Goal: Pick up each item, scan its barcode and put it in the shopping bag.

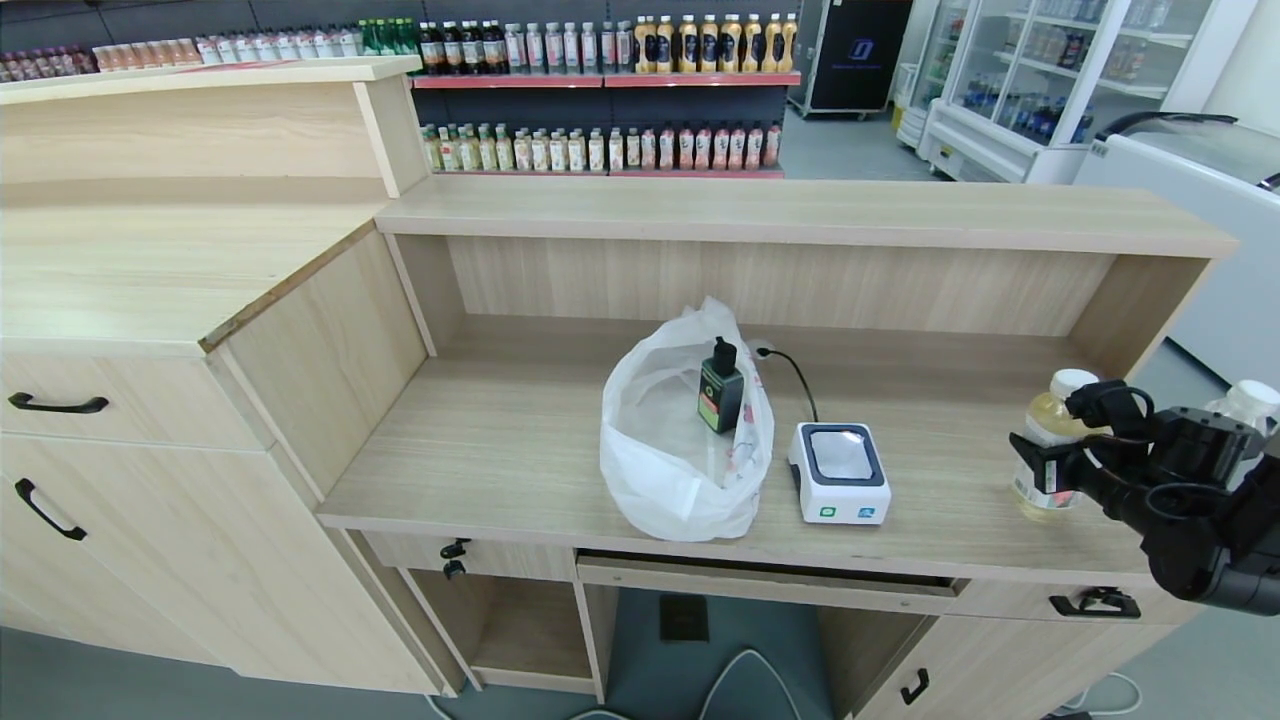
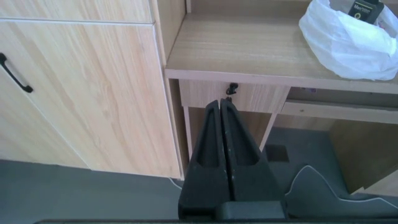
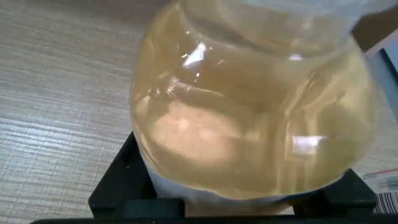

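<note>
Head view: bottle (image 1: 1046, 440) w/ yellowish liquid & white cap stands upright at right-centre on the counter (image 1: 500, 450). R gripper (image 1: 1040, 472) sits around its lower half; can't tell if it's clamped yet. Second white-capped bottle (image 1: 1252, 402) is at far right, behind the arm. Scanner (image 1: 838, 470) is at centre. Shopping bag (image 1: 670, 470) is just left of it, mouth up, w/ a dark bottle (image 1: 721, 395) already inside.

Step in hand is prob. the grasp, then carry to scanner. Round body, so keep a firm squeeze on it. Lift straight up before going left so the neighbour bottle isn't knocked. Turn the label to the scanner window.

Room: bare counter btwn bottle & scanner. Shelf overhangs behind, so keep the lift low. Front edge is near.

L wrist view: L gripper (image 2: 222, 106) at lower centre, pressed closed, empty, below the counter's front edge. Bag is at upper right.

R wrist view: bottle very close, wood grain at left. Clamp state not readable here either.
</note>
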